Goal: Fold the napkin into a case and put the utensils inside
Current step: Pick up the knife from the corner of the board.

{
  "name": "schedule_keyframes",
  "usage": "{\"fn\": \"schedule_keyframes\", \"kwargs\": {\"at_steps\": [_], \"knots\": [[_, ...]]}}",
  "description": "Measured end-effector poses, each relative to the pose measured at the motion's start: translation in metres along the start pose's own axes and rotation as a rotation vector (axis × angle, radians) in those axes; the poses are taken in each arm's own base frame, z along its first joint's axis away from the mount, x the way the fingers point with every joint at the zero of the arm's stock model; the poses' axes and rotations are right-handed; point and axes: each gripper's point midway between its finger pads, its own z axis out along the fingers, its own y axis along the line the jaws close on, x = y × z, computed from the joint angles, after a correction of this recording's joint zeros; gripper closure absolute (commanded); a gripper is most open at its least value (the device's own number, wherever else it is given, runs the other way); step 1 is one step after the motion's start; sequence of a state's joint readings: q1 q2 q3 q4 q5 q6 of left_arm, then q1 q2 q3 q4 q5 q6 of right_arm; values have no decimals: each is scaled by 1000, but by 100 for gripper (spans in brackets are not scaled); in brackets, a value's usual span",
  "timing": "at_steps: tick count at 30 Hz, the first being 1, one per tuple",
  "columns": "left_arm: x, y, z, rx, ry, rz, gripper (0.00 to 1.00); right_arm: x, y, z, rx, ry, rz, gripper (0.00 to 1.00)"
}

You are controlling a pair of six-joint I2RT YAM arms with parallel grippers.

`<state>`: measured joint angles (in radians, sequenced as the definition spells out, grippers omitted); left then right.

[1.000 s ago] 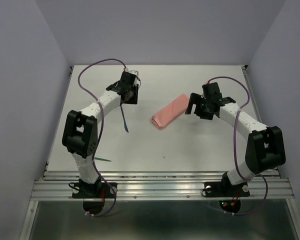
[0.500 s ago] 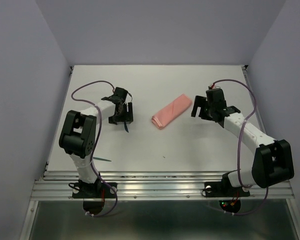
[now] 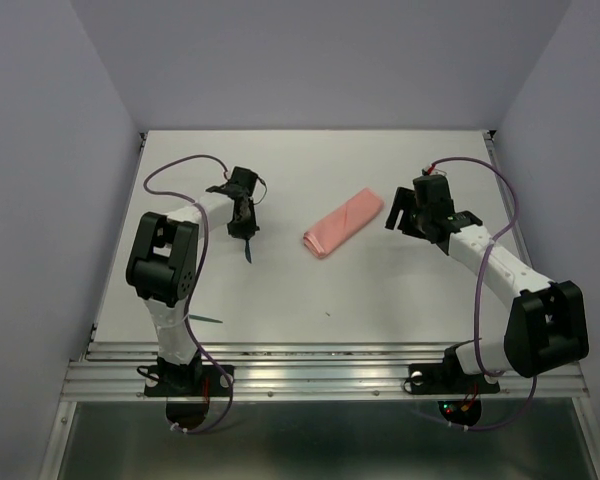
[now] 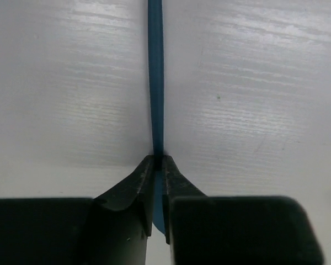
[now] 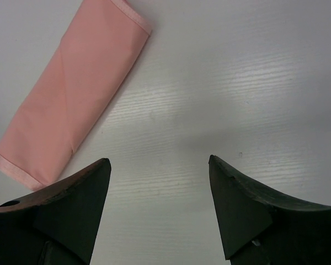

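The salmon-pink napkin (image 3: 343,222) lies folded as a narrow case (image 5: 71,105) in the middle of the table. A thin teal utensil (image 4: 156,83) lies flat on the table, and my left gripper (image 4: 159,160) is shut on its handle, with the rest running away from the jaws. From above, that utensil (image 3: 248,250) sticks out toward the near side below my left gripper (image 3: 242,218). A second teal utensil (image 3: 205,320) lies near the left arm's base. My right gripper (image 5: 160,165) stands open and empty just right of the case, also seen from above (image 3: 404,212).
Purple cables (image 3: 170,175) loop over both arms. The white table (image 3: 380,290) ends at a metal rail (image 3: 320,375) on the near side, and lilac walls close in the left, right and back.
My left gripper dropped from the back toward the teal utensil, opened wide, then closed on its handle. The right gripper drew slightly right of the case and narrowed a little.
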<state>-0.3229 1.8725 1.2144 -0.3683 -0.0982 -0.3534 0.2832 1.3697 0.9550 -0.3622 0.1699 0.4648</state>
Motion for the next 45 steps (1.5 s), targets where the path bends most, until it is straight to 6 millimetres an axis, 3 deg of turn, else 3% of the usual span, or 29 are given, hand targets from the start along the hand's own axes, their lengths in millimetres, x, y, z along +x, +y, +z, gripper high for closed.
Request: {"fn": "schedule_keyframes", "kwargs": {"at_steps": [2,29,31,32,35,41,45], "knots": [[-4,-3,2,5,-2,-5,100,0,0,0,-2,2,3,23],[-24,-5,-13,19,-11,180,100,2,1,0,-5,11,2,23],[-24,-4,-13,16,-10,180,81,2,1,1,-4,14,2,23],[-24,-4,-13,12,-10,175,65,3,2,2,-5,17,1,22],[-26,-3,-15,2,-1,163,49,5,3,5,-8,29,0,22],[-51,-14,-10,-1,-25,130,53,5,4,5,-14,34,-1,22],[-51,-16,2,-13,0,125,60,3,6,5,-19,31,0,22]]}}
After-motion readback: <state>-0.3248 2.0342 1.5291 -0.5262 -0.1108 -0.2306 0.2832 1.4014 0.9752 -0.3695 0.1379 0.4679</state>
